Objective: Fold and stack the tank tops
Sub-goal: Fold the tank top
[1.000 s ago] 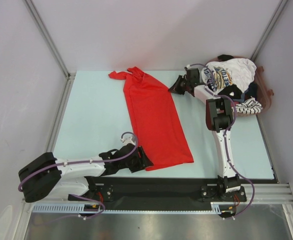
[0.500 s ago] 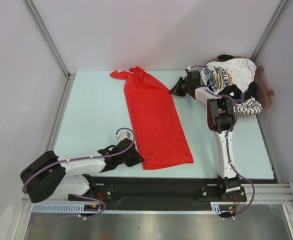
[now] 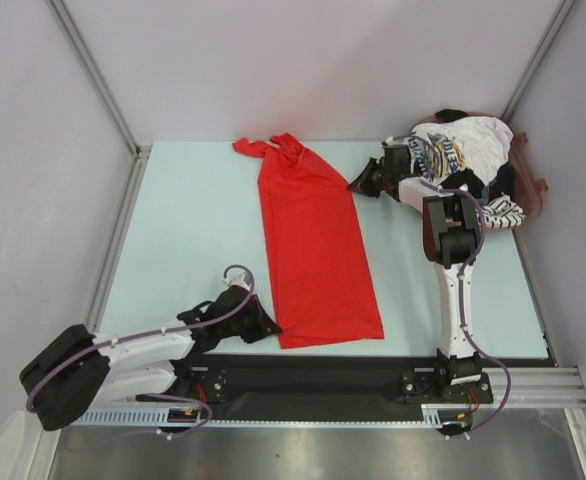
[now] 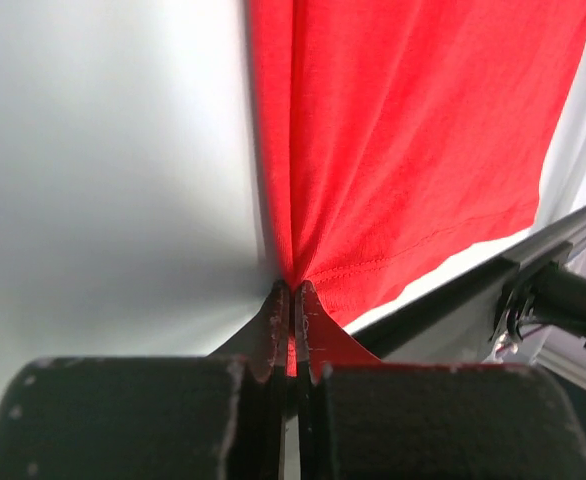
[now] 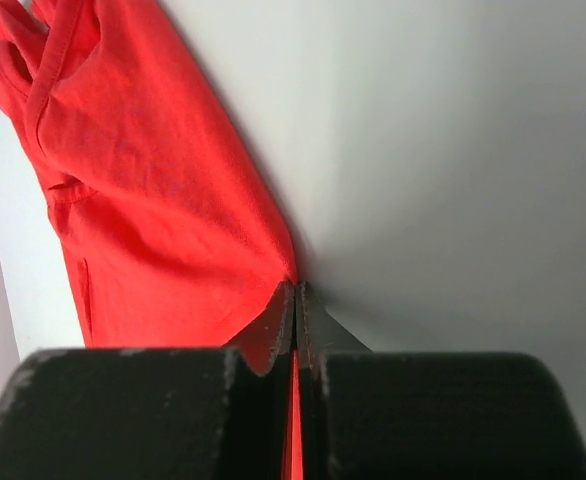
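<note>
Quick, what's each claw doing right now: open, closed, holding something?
Left gripper: closed, pinching the red tank top at its near hem corner.
Right gripper: closed, pinching the same top's edge nearer the straps.

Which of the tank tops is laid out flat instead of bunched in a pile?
The plain red tank top, spread out lengthwise. The white printed one and the striped one sit crumpled at the far right.
</note>
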`<act>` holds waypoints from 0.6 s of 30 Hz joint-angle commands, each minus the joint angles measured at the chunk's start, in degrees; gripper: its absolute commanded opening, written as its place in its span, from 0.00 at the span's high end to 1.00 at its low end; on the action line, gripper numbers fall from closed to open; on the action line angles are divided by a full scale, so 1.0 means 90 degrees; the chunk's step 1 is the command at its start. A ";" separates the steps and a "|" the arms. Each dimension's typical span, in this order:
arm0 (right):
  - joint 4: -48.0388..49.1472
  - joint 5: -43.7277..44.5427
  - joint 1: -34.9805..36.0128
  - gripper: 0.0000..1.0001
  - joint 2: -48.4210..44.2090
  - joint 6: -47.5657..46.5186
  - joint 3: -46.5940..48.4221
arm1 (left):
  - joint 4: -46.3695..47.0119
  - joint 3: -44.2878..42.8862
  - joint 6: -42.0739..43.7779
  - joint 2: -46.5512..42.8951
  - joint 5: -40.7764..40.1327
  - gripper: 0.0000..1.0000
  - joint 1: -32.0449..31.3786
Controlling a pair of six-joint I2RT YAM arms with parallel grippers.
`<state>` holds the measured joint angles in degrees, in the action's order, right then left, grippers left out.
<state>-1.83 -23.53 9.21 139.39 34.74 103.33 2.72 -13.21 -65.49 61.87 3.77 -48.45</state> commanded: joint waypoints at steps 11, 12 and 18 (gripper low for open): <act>0.0242 0.0358 -0.0096 0.59 -0.0888 -0.0188 -0.1110 | -0.1202 0.0755 0.0577 -0.0977 0.0713 1.00 0.0451; -0.0029 0.0387 -0.0067 0.55 -0.0975 -0.0256 -0.1110 | -0.1114 0.0726 0.0607 -0.0898 0.0733 0.99 0.0461; -0.0646 0.1099 0.0080 0.16 -0.2273 -0.0696 -0.2055 | -0.0839 0.0473 0.0832 -0.0487 0.0763 1.00 0.0471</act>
<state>-2.24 -19.05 9.47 126.72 32.03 88.71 -0.05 -9.23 -62.39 55.37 11.27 -44.47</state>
